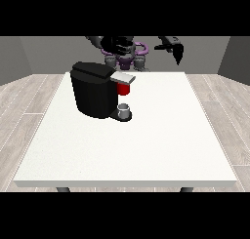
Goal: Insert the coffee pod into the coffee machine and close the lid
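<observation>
The black coffee machine [93, 89] stands on the white table [146, 145], left of the middle and towards the back. Its grey lid [122, 78] lies about level at the top front, with a red thing at the machine [124, 89] just under it. A small grey thing [124, 109] sits on the machine's base below that; I cannot tell whether it is the pod. The hand at the view's right [175, 49] is raised above the table's far edge, away from the machine, fingers hanging down and holding nothing. The hand at the view's left [96, 40] is a dark shape behind the machine's top.
The robot's torso [125, 52] is behind the table's far edge. Wooden floor surrounds the table, with grey walls behind.
</observation>
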